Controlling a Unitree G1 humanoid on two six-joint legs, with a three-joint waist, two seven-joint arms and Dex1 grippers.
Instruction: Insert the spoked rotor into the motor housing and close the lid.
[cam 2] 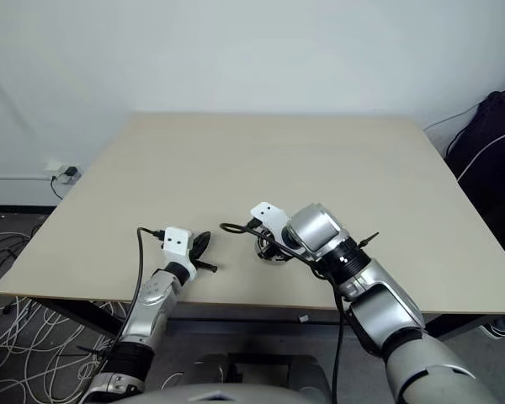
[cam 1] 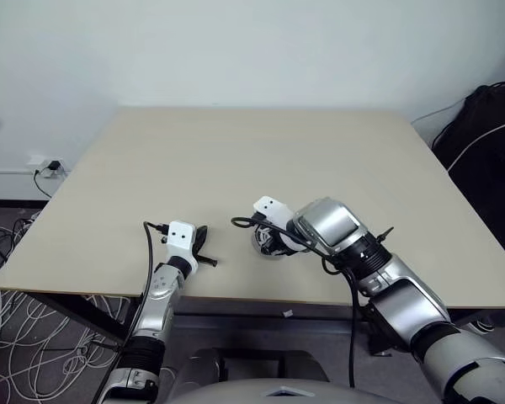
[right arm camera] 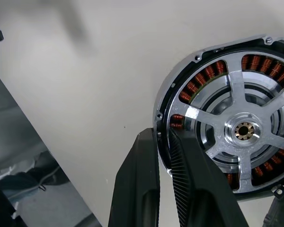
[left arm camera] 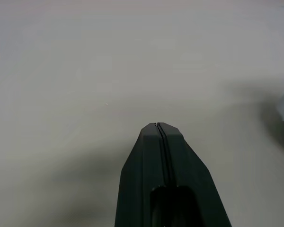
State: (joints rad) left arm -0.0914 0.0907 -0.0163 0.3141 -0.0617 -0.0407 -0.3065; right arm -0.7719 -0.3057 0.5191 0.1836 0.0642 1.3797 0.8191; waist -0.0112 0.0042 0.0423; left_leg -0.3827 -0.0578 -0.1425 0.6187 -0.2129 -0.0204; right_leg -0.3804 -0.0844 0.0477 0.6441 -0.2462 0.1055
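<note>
The motor housing (right arm camera: pixel 213 49) lies on the table close to its front edge, a silver flange around a ring of copper windings. Inside it sits the spoked rotor (right arm camera: pixel 236 94), its silver spokes and hub over the windings. My right gripper (right arm camera: pixel 162 135) points steeply down and is shut on the rotor's dark rim at the housing's edge. In the head views the right gripper (cam 1: pixel 269 239) covers most of the housing (cam 1: pixel 268 249). My left gripper (cam 1: pixel 204 244) is held shut and empty above the table to the left of it, fingers (left arm camera: pixel 151 156) pressed together. The lid is out of view.
The light wooden table (cam 1: pixel 236 151) stretches far beyond the arms. A black bag (cam 1: pixel 488 126) stands past its right edge. Cables (cam 1: pixel 17 328) lie on the floor at the left, below a wall socket (cam 1: pixel 49 167).
</note>
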